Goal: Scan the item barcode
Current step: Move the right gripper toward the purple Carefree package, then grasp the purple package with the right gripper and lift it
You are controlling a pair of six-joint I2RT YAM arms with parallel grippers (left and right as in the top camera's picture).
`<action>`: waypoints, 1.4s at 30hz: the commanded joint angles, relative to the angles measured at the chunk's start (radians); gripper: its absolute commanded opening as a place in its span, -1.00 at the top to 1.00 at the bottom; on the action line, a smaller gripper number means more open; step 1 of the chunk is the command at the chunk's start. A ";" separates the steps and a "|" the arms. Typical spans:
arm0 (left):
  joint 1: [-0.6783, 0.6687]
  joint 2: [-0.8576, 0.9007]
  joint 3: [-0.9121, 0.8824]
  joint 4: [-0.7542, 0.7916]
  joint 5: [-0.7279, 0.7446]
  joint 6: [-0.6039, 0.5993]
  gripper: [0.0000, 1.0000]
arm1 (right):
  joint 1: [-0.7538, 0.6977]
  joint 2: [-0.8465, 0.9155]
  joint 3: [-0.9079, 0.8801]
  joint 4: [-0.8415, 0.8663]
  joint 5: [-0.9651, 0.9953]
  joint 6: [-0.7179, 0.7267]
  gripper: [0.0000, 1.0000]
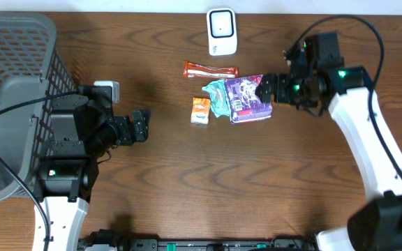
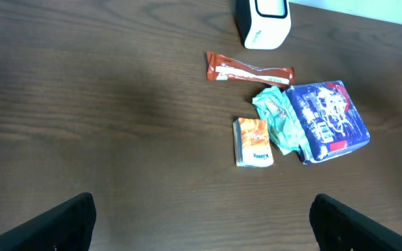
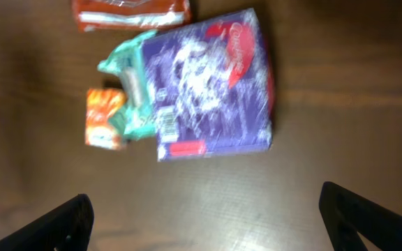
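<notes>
**Mia:** What is the robot doing now?

**Ben:** I think it is at the start and getting ready to pick something up. The right gripper (image 1: 266, 88) hangs over the purple packet (image 3: 211, 87). Its two fingers are spread wide and hold nothing.

**Mia:** Where is the packet?

**Ben:** Right below that gripper, flat on the table (image 1: 187, 188), about between the two fingers. A teal packet (image 1: 217, 96) touches its far side, and an orange box (image 1: 200, 110) lies just past that.

**Mia:** What comes next?

**Ben:** I guess it must go down, close on the purple packet alone, and carry it to the white scanner (image 1: 222, 31). That stands near the gripper, off to one side. A small white patch (image 3: 165, 120) on the packet may be the barcode, but it is too blurry to tell.

**Mia:** How are the arms standing?

**Ben:** The right arm (image 1: 358, 132) is bent and reaches in, with its wrist tipped down. The left gripper (image 1: 143, 125) is wide open and empty too. It waits by the basket (image 1: 19, 42), well away from the pile.
</notes>
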 commanded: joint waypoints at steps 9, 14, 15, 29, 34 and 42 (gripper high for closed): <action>0.003 0.004 -0.005 0.002 0.005 0.013 -0.94 | 0.000 0.168 0.035 0.111 0.148 -0.029 -0.98; 0.003 0.004 -0.005 0.002 0.005 0.013 -0.94 | -0.010 0.201 0.034 0.157 0.134 -0.080 -0.98; 0.003 0.004 -0.005 0.002 0.005 0.013 -0.95 | -0.012 0.209 0.034 0.164 0.091 -0.110 -0.99; 0.003 0.004 -0.005 0.002 0.005 0.013 -0.94 | -0.146 0.399 0.034 0.242 -0.314 -0.202 -0.55; 0.003 0.004 -0.005 0.002 0.005 0.013 -0.95 | -0.215 0.489 0.034 0.268 -0.570 -0.296 -0.55; 0.003 0.004 -0.005 0.002 0.005 0.013 -0.94 | -0.235 0.621 0.034 0.282 -0.670 -0.306 -0.46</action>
